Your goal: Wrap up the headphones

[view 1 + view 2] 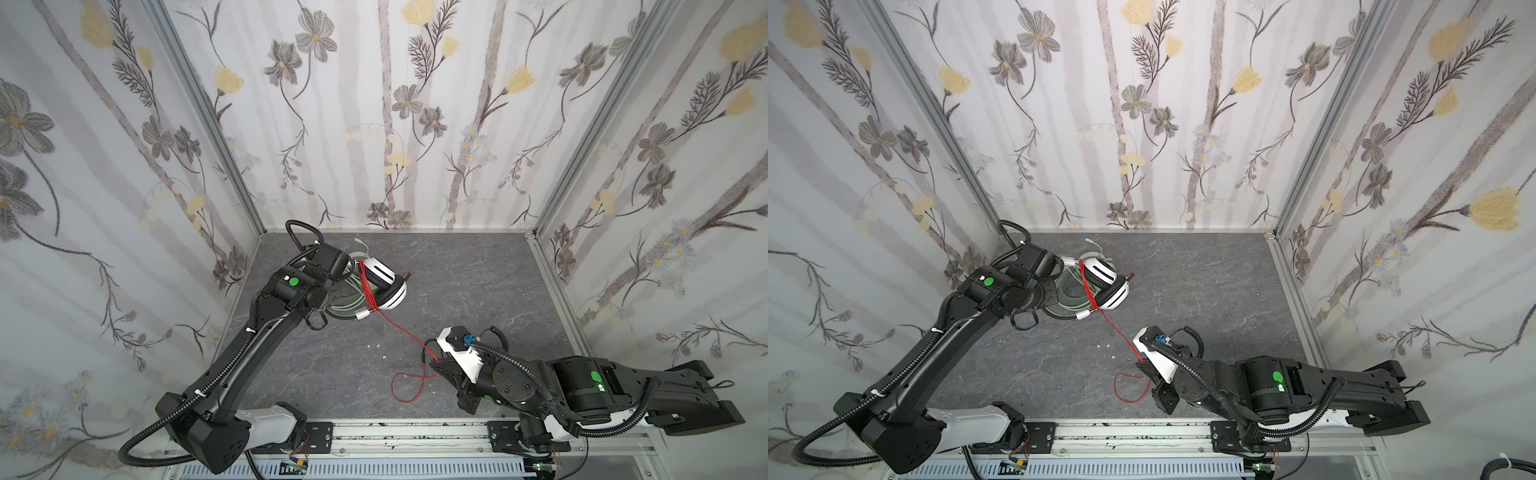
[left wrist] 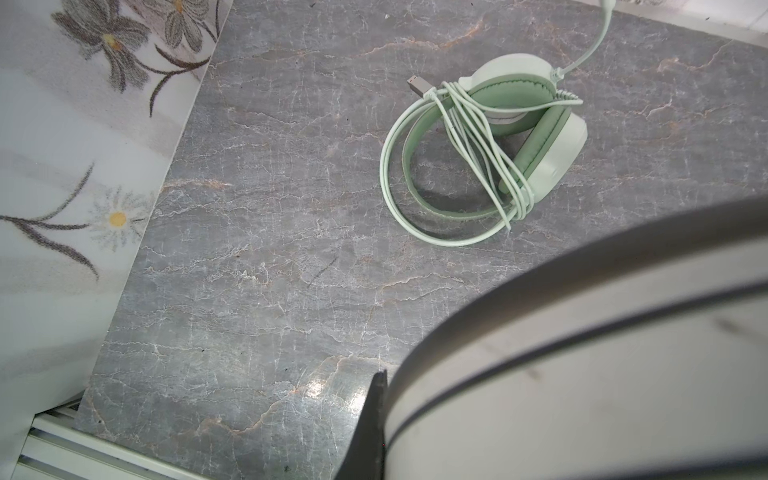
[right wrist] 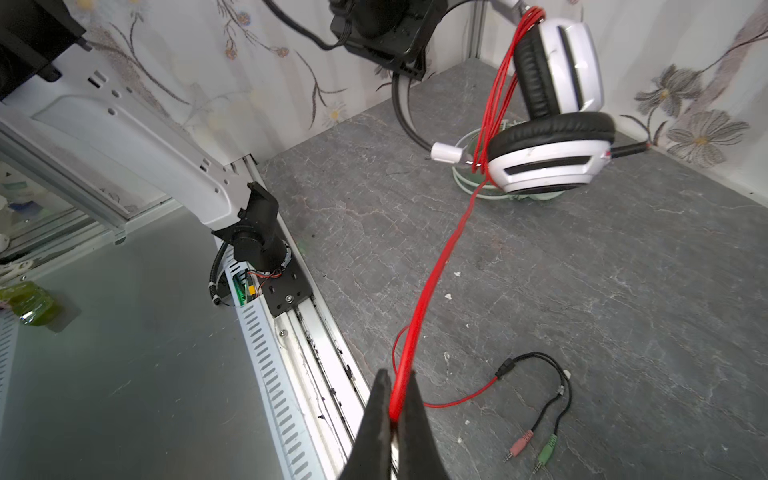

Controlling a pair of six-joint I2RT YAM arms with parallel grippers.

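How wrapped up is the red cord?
Only partly. Several loops of the red cord circle the white-and-black headset; the rest runs to the right fingers, plugs loose on the table.

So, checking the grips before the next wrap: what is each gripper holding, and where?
Left gripper: the white-and-black headset, by its headband. Right gripper: the red cord, pinched partway along, short of the plugs.

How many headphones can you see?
2. The white-and-black headphones hang in the air at the back left, with the red cord wound round them. The mint-green headphones lie on the table right beneath. None seems hidden.
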